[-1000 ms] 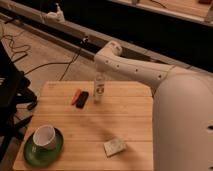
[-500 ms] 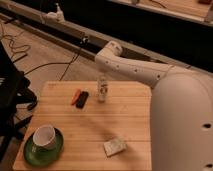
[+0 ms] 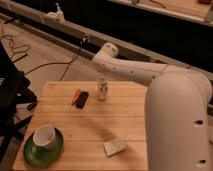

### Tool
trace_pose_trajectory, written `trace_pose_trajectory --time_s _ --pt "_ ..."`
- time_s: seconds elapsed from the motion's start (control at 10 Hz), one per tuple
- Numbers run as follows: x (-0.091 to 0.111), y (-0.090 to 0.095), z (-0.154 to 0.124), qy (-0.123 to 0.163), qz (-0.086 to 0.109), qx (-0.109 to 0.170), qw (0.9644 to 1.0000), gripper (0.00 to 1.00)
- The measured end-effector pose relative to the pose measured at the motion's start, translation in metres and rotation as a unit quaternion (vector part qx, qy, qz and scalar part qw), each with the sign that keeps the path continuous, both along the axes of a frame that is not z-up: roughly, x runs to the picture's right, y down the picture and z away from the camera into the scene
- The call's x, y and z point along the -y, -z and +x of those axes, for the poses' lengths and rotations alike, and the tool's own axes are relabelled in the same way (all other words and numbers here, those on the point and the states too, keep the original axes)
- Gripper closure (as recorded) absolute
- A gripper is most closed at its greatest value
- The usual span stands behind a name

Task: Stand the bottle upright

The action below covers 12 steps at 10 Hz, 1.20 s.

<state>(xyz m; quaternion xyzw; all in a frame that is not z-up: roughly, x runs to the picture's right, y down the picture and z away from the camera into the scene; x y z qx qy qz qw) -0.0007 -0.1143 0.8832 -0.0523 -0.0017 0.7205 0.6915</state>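
Bottle [image 3: 102, 88] upright near the table's [image 3: 90, 125] far edge.
My gripper [image 3: 103, 76] sits atop it; I cannot tell its grip.

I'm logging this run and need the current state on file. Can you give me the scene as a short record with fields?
bottle: white, standing upright near the table's far edge
gripper: right above the bottle's cap, at the end of the white arm reaching in from the right
markers: one black, one orange-red, lying side by side left of the bottle
cup: white, on a green saucer, front left
block: flat, pale, front centre
table: light wood
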Motion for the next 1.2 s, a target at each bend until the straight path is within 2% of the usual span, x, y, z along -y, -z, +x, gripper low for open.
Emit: trace_pose_trajectory --time_s 0.1,0.3,0.8,0.9,1.0,1.2 --pt "-0.003 -0.003 -0.003 -0.002 0.002 0.007 1.0 0.99" --pt "-0.007 -0.007 -0.005 -0.005 0.005 0.016 0.9999 0.84" --pt "-0.011 -0.008 -0.002 -0.014 0.012 0.022 0.9996 0.32" --pt "-0.012 -0.007 -0.002 -0.013 0.012 0.022 0.9996 0.25" --pt "-0.012 -0.005 -0.002 -0.012 0.011 0.021 0.9996 0.2" --pt "-0.013 0.001 -0.006 -0.005 0.011 0.024 0.9997 0.2"
